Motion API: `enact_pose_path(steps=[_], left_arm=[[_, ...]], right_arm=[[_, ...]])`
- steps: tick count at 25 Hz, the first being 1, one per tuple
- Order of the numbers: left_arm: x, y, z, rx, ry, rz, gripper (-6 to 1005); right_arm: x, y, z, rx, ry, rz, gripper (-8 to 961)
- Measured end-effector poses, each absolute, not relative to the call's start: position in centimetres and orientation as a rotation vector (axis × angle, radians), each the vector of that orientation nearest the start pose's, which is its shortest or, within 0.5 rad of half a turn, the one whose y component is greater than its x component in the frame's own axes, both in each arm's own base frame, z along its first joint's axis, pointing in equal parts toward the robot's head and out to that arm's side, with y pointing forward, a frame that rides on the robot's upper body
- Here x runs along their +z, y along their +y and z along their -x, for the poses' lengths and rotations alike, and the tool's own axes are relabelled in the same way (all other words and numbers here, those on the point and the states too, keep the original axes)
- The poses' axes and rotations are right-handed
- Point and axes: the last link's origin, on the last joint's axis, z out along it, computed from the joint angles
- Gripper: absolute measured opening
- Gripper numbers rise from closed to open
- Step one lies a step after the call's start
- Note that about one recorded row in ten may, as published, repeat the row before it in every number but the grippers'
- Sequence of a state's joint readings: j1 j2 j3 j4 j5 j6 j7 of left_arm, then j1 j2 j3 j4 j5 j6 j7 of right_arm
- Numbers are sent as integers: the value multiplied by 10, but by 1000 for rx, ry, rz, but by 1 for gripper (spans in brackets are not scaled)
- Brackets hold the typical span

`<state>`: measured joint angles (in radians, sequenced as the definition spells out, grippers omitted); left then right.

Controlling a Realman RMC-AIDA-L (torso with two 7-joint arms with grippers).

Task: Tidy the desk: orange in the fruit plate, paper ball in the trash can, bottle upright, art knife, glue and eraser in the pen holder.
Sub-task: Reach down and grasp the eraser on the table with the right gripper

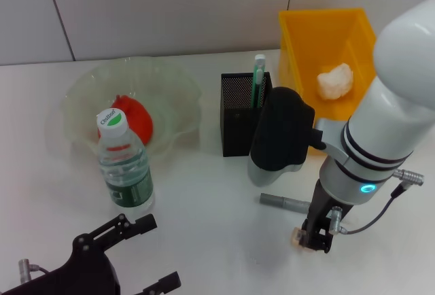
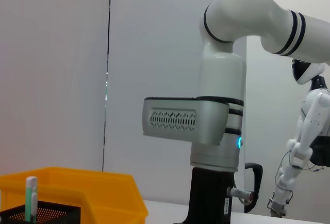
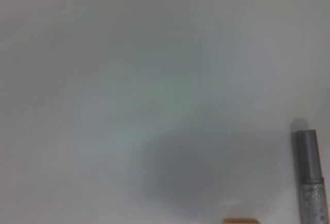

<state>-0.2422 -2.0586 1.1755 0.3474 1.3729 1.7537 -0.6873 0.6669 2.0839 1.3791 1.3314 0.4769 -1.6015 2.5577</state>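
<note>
You are looking down at a white desk [image 1: 204, 193] against a pale wall: the orange [image 1: 136, 119] lies in the fruit plate [image 1: 170, 91], the bottle [image 1: 124, 162] stands upright in front of it, and the art knife [image 1: 258, 81] stands in the pen holder [image 1: 239, 115] beside the trash can [image 1: 326, 43] holding the paper ball [image 1: 336, 81]. Your right gripper [image 1: 314, 238] is down at the desk's near right with the eraser [image 1: 297, 238] at its fingertips, though you cannot tell whether it is gripped, and the glue [image 1: 285, 202] lies just beside it. Your left gripper [image 1: 146, 251] rests spread wide and empty at the near edge; the desk between the two grippers is bare.
</note>
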Motion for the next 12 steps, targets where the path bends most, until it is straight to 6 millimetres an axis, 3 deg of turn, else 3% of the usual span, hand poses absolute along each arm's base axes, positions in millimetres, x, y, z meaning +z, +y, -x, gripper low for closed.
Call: enact_pose_path(steps=[7,12], left_arm=[[-39,209,284,-1160,-217,2597,814],[-40,208,284,-1161,-214,2597,813]], right_arm=[[-25,332,-146,-848,580,2707,182],[-28,330,-151,-862,605,2714,193]])
